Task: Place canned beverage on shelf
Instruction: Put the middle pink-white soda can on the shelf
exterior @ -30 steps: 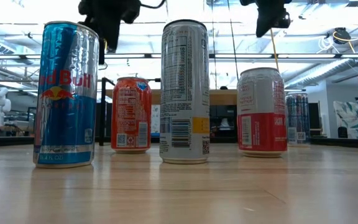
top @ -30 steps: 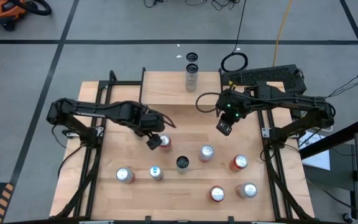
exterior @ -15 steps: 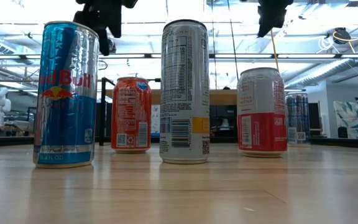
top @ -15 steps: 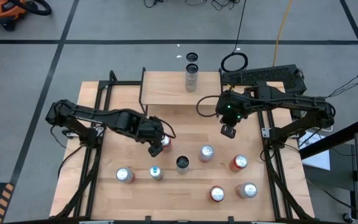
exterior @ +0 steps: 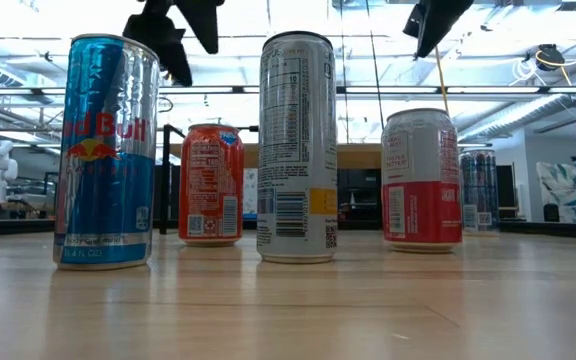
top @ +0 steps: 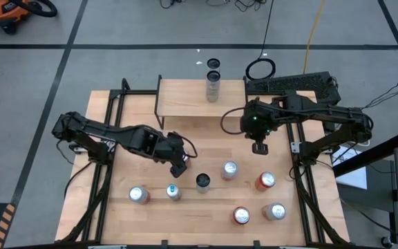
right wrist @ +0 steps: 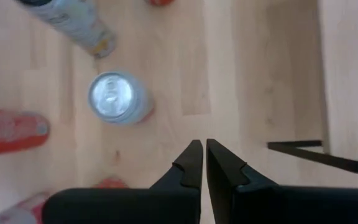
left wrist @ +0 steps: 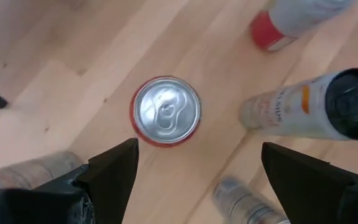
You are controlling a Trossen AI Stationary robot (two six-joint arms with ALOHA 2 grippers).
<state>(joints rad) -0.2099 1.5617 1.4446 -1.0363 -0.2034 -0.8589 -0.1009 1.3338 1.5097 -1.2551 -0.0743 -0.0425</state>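
A red can with a silver top (left wrist: 166, 111) stands upright on the wooden table; in the low view it is the short red can (exterior: 211, 185). My left gripper (top: 179, 162) hangs above it, open, with one finger on each side of the can (left wrist: 197, 152) and touching nothing. My right gripper (top: 260, 146) is shut and empty above the table's middle right (right wrist: 199, 163). The small raised shelf (top: 185, 98) stands at the table's far edge, with a silver can (top: 213, 89) on it.
Several other cans stand on the near half of the table: a tall black-topped one (top: 203, 181), a blue one (top: 173, 191), silver ones (top: 229, 170) and red ones (top: 266, 181). Bare wood lies between the cans and the shelf.
My left gripper has gone toward the table's right edge, from beside the red can to right above it, and its fingers have stayed open. My right gripper has drifted a little toward the table's near right.
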